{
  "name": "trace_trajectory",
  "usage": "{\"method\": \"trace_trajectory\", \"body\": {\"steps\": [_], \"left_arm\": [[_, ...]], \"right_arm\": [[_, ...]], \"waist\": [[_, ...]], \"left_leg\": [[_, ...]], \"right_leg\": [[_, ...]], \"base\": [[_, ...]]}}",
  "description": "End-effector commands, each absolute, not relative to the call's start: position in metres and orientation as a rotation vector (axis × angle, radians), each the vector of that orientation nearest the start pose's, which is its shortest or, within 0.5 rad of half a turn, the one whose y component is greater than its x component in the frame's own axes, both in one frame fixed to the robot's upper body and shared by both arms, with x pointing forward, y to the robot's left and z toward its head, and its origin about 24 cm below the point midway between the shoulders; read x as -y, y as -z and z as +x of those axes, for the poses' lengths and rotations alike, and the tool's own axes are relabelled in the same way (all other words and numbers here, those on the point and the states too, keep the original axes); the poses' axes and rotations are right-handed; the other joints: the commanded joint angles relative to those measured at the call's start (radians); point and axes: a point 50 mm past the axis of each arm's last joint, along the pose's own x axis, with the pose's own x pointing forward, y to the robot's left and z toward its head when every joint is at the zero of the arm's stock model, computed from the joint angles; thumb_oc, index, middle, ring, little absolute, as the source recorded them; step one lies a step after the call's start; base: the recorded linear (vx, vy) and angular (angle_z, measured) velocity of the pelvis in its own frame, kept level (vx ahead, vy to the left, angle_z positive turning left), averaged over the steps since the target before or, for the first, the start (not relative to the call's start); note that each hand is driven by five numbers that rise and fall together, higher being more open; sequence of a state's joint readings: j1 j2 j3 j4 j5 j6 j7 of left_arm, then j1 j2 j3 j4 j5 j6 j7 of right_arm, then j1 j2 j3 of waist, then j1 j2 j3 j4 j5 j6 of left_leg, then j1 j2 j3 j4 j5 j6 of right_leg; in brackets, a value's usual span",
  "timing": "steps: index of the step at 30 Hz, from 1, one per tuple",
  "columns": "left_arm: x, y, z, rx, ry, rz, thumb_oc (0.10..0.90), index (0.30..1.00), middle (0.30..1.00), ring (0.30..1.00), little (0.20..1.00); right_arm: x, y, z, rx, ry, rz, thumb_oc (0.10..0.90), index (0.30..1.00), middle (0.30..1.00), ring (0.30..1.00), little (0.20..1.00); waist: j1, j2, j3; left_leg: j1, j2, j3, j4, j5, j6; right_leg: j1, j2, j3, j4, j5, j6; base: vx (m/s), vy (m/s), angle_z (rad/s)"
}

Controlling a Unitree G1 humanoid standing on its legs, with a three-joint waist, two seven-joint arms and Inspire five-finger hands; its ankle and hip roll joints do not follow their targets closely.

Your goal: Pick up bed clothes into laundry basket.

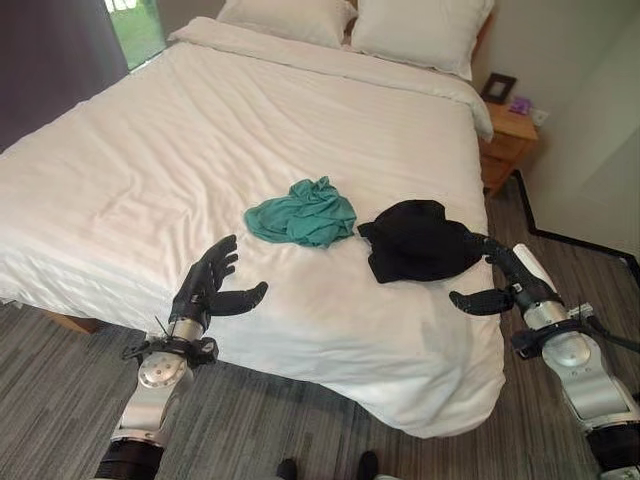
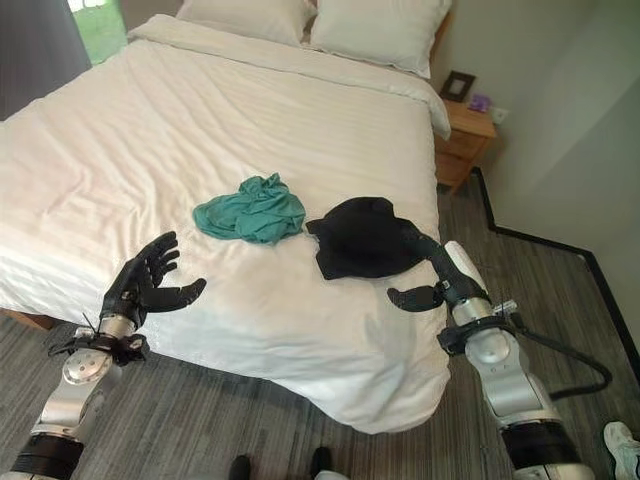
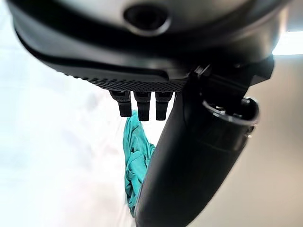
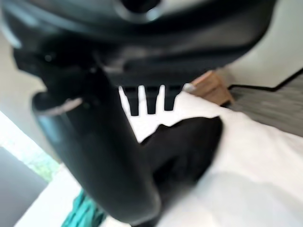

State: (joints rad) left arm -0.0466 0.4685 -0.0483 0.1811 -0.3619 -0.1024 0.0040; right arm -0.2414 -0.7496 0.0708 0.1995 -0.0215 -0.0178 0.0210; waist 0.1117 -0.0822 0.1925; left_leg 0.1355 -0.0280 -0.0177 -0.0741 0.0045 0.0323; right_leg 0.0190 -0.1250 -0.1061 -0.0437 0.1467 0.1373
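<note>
A crumpled teal garment (image 1: pixel 303 212) lies on the white bed (image 1: pixel 200 150) near its foot, and it shows past my left hand's fingers as teal cloth (image 3: pixel 135 161). A black garment (image 1: pixel 418 240) lies just to its right, close to the bed's right edge; the same black cloth (image 4: pixel 184 146) sits beyond my right hand. My left hand (image 1: pixel 208 283) hovers open over the sheet, short of the teal garment. My right hand (image 1: pixel 500 275) is open at the black garment's right edge, fingers straight but not yet touching it, thumb spread below.
Two pillows (image 1: pixel 350 25) rest at the head of the bed. A wooden nightstand (image 1: pixel 505 145) with a small frame stands at the right. Striped grey carpet (image 1: pixel 300 420) runs along the bed's foot. A person's dark shoe tips (image 1: pixel 325 466) show at the bottom edge.
</note>
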Motion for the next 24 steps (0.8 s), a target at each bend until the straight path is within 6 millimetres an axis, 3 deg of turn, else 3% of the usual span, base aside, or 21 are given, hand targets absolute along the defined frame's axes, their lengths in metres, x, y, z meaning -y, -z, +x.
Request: {"method": "trace_trajectory", "body": {"steps": [1, 2, 4, 6, 8, 11, 14, 15, 16, 20, 24], "left_arm": [[-0.218, -0.093, 0.275, 0.202, 0.103, 0.119, 0.800, 0.900, 0.900, 0.900, 0.900], [-0.218, -0.093, 0.276, 0.199, 0.100, 0.135, 0.800, 0.900, 0.900, 0.900, 0.900], [-0.219, -0.095, 0.278, 0.205, 0.093, 0.142, 0.800, 0.900, 0.900, 0.900, 0.900], [-0.219, -0.095, 0.279, 0.206, 0.080, 0.109, 0.800, 0.900, 0.900, 0.900, 0.900], [-0.218, -0.092, 0.280, 0.196, 0.080, 0.082, 0.800, 0.900, 0.900, 0.900, 0.900], [-0.216, -0.088, 0.278, 0.172, 0.120, 0.078, 0.800, 0.900, 0.900, 0.900, 0.900], [-0.211, -0.083, 0.274, 0.146, 0.157, 0.072, 0.800, 0.900, 0.900, 0.900, 0.900], [-0.207, -0.083, 0.274, 0.149, 0.176, 0.068, 0.800, 0.900, 0.900, 0.900, 0.900], [-0.205, -0.083, 0.274, 0.146, 0.191, 0.055, 0.800, 0.900, 0.900, 0.900, 0.900], [-0.197, -0.083, 0.271, 0.150, 0.248, 0.048, 0.800, 0.900, 0.900, 0.900, 0.900], [-0.198, -0.075, 0.265, 0.122, 0.247, 0.039, 0.800, 0.900, 0.900, 0.900, 0.900]], "right_arm": [[0.269, -0.171, 0.312, 0.277, 0.044, -0.813, 0.800, 0.900, 0.900, 0.900, 0.900], [0.263, -0.164, 0.313, 0.255, 0.010, -0.809, 0.800, 0.900, 0.900, 0.900, 0.900], [0.258, -0.157, 0.317, 0.222, -0.026, -0.821, 0.800, 0.900, 0.900, 0.900, 0.900], [0.257, -0.158, 0.319, 0.216, -0.040, -0.827, 0.800, 0.900, 0.900, 0.900, 0.900], [0.262, -0.161, 0.322, 0.186, -0.042, -0.902, 0.800, 0.900, 0.900, 0.900, 0.900], [0.296, -0.177, 0.335, 0.015, 0.009, -1.220, 0.800, 0.900, 0.900, 0.900, 0.900], [0.299, -0.192, 0.347, -0.013, 0.048, -1.367, 0.800, 0.900, 0.900, 0.900, 0.900], [0.311, -0.192, 0.349, -0.057, 0.104, -1.394, 0.800, 0.900, 0.900, 0.900, 0.900], [0.311, -0.190, 0.353, -0.080, 0.104, -1.405, 0.800, 0.900, 0.900, 0.900, 0.900], [0.344, -0.188, 0.353, -0.223, 0.199, -1.476, 0.800, 0.900, 0.900, 0.900, 0.900], [0.345, -0.187, 0.355, -0.226, 0.215, -1.504, 0.800, 0.900, 0.900, 0.900, 0.900]], "waist": [[0.020, 0.012, -0.124], [0.025, -0.001, -0.120], [0.029, -0.011, -0.116], [0.027, -0.017, -0.094], [0.042, -0.028, -0.075], [0.065, -0.045, -0.072], [0.086, -0.025, -0.080], [0.083, -0.016, -0.079], [0.081, -0.013, -0.088], [0.073, -0.010, -0.128], [0.078, -0.006, -0.134]], "left_leg": [[-0.007, 0.082, -0.065, 0.034, 0.016, -0.074], [-0.007, 0.112, -0.069, 0.076, 0.002, -0.088], [-0.021, 0.140, -0.070, 0.173, 0.027, -0.114], [-0.087, 0.129, -0.077, 0.325, 0.078, -0.123], [-0.151, 0.104, -0.086, 0.378, 0.116, -0.116], [-0.250, 0.040, -0.067, 0.278, 0.083, -0.105], [-0.282, -0.001, -0.071, 0.159, 0.095, -0.094], [-0.296, 0.002, -0.071, 0.166, 0.121, -0.103], [-0.276, 0.003, -0.075, 0.142, 0.105, -0.095], [-0.193, 0.006, -0.094, 0.016, 0.114, -0.086], [-0.167, 0.007, -0.090, -0.010, 0.107, -0.076]], "right_leg": [[-0.085, -0.028, -0.028, 0.089, 0.034, 0.037], [-0.072, -0.016, -0.044, 0.089, -0.009, 0.026], [-0.047, 0.012, -0.060, 0.090, -0.031, 0.004], [-0.021, 0.017, -0.090, 0.095, -0.040, -0.023], [0.005, 0.018, -0.105, 0.077, -0.045, -0.036], [0.050, 0.016, -0.103, 0.008, -0.037, -0.024], [0.067, 0.039, -0.084, -0.005, -0.051, -0.020], [0.076, 0.040, -0.079, -0.010, -0.057, -0.021], [0.075, 0.045, -0.078, -0.014, -0.060, -0.021], [0.083, 0.053, -0.071, -0.041, -0.066, -0.022], [0.078, 0.055, -0.063, -0.042, -0.069, -0.018]], "base": [[0.24, -0.288, -0.05], [0.24, -0.308, 0.06], [0.28, -0.346, 0.10], [0.18, -0.248, 0.16], [0.13, -0.185, 0.28], [0.18, -0.104, 0.22], [0.16, 0.011, 0.06], [0.13, 0.055, -0.17], [0.13, 0.070, -0.27], [0.18, 0.072, -0.17], [0.07, 0.062, -0.04]]}}
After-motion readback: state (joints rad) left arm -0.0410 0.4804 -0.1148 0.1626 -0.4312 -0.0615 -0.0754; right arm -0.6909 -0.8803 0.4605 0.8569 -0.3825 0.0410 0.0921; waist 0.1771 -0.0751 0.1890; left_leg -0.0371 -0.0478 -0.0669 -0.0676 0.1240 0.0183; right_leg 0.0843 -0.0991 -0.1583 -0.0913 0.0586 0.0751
